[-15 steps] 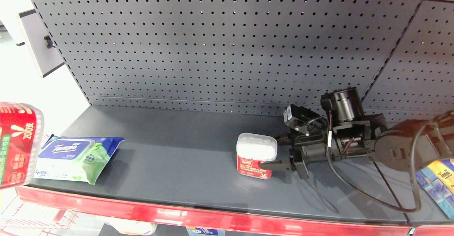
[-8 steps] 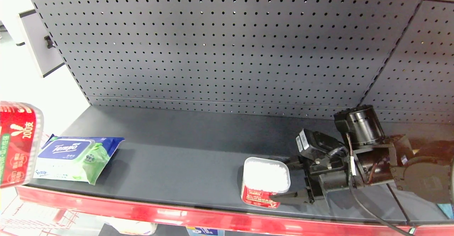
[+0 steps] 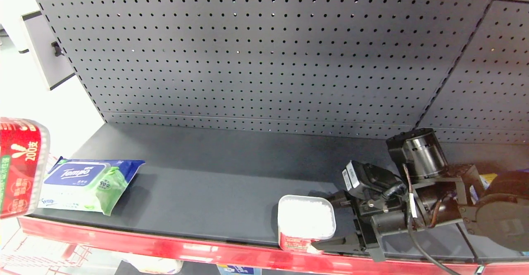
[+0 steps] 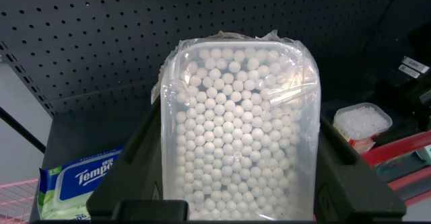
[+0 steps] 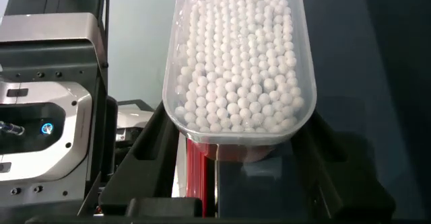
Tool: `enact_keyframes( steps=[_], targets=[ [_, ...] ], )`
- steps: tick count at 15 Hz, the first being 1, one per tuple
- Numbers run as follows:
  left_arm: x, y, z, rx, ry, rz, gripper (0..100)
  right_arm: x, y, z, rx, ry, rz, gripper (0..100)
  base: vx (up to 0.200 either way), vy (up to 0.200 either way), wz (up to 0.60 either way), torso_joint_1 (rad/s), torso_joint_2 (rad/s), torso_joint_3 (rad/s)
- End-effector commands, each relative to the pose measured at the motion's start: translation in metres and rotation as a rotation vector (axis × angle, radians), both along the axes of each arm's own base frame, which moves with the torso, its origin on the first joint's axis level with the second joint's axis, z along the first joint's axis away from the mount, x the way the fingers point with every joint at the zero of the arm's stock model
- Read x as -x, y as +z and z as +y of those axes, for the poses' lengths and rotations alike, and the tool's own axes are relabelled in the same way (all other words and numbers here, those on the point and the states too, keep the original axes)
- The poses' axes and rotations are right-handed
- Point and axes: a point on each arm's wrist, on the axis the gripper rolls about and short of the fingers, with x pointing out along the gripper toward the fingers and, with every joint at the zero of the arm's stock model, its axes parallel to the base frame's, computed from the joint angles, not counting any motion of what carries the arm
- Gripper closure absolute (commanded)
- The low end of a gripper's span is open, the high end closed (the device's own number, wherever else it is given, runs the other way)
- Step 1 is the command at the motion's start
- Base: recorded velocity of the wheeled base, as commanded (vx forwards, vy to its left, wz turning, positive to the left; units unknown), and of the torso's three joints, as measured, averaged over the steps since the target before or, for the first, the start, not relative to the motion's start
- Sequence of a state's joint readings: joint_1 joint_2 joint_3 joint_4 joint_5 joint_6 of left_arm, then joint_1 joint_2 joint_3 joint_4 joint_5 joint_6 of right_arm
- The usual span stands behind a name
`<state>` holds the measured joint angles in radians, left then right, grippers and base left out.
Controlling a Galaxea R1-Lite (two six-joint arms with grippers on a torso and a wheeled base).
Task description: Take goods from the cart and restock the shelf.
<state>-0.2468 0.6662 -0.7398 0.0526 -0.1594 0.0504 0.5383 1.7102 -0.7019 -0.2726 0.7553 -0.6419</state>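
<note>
A clear-lidded box of cotton swabs with a red label [image 3: 306, 223] stands at the very front edge of the grey shelf [image 3: 206, 184], right of centre. My right gripper [image 3: 323, 223] is shut on it from the right, one finger on each side; in the right wrist view the box [image 5: 239, 62] sits between the fingers [image 5: 156, 150]. A second cotton swab box [image 3: 18, 167] hangs off the shelf's left end, level with its front. My left gripper [image 4: 239, 160] is shut on this box [image 4: 239, 109].
A blue and green pack of wet wipes [image 3: 89, 184] lies flat at the shelf's front left. A perforated back panel [image 3: 256, 60] closes the rear. The shelf has a red front lip [image 3: 165, 248]. Pink cart wire [image 3: 37, 258] shows below left.
My right gripper has drawn back with its cotton swab box from mid-shelf to the front edge. The left box has stayed where it was.
</note>
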Motion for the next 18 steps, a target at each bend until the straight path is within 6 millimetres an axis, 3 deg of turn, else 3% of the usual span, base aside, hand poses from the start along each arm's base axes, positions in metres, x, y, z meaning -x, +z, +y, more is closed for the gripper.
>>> enact_keyframes(
  steps=[1, 18],
  targets=[
    [0.000, 0.000, 0.000, 0.000, 0.000, 0.000, 100, 0.000, -0.001, -0.001, 0.003, -0.004, 0.005, 100, 0.000, 0.000, 0.00, 0.000, 0.00, 0.000],
    [0.000, 0.001, 0.000, 0.013, -0.002, 0.005, 100, -0.008, -0.005, -0.003, 0.036, -0.057, -0.002, 100, 0.000, 0.000, 0.00, 0.000, 0.00, 0.000]
  ],
)
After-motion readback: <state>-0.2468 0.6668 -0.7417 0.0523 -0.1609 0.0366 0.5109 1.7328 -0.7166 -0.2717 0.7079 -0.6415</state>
